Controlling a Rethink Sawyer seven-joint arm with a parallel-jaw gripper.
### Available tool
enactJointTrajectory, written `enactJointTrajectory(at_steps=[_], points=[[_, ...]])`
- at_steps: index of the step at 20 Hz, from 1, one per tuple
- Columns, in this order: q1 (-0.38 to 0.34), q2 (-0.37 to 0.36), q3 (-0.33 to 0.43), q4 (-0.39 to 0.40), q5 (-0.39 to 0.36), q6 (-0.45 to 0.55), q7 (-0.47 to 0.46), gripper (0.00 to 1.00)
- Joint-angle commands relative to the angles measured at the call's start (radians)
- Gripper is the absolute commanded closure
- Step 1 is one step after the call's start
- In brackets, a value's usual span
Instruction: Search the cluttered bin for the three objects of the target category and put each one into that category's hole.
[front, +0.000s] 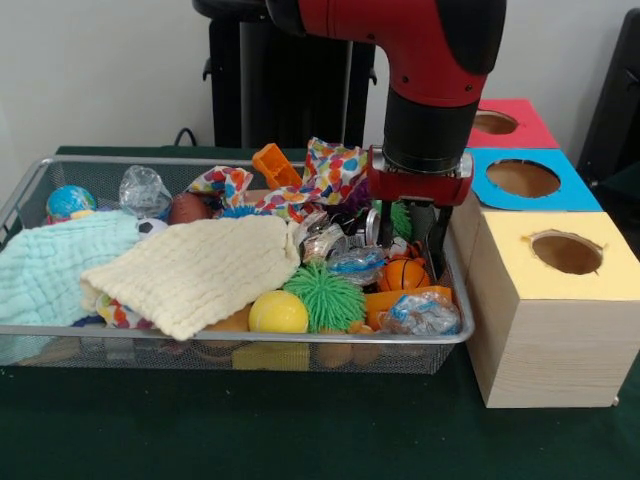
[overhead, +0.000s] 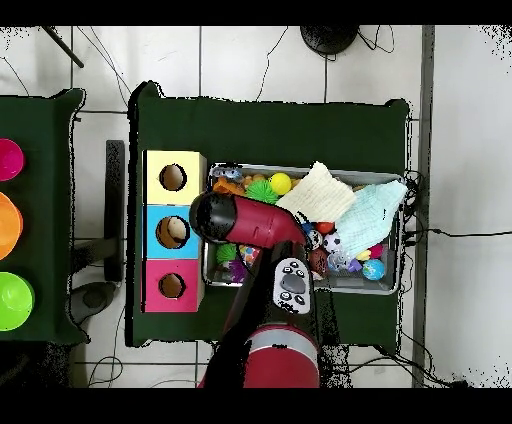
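Note:
The wire mesh bin (front: 230, 336) is full of toys and cloths; it also shows in the overhead view (overhead: 350, 291). My gripper (front: 410, 236) is open and reaches down into the bin's right end, fingers astride a small green spiky ball. One plastic film wad (front: 422, 313) lies in the front right corner, just in front of the gripper. A second wad (front: 355, 263) with blue print lies to its left. A third wad (front: 145, 190) sits at the back left. The blue-faced box's hole (front: 522, 178) is right of the bin (overhead: 172, 232). In the overhead view the arm hides the gripper.
A red-faced box (front: 500, 122) and a yellow-faced box (front: 566, 252) flank the blue one. A cream cloth (front: 195, 272) and a pale blue cloth (front: 50, 270) cover the bin's left half. A spiky green ball (front: 324, 296), a yellow ball (front: 277, 312) and a spotted cloth (front: 330, 172) lie nearby.

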Motion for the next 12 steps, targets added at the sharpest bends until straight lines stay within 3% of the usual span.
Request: enactJointTrajectory(at_steps=[1, 12], points=[[-0.054, 0.02, 0.019, -0.043, 0.029, 0.016, 0.196, 0.0], [-0.096, -0.023, 0.015, -0.047, -0.009, 0.079, 0.129, 0.0]])
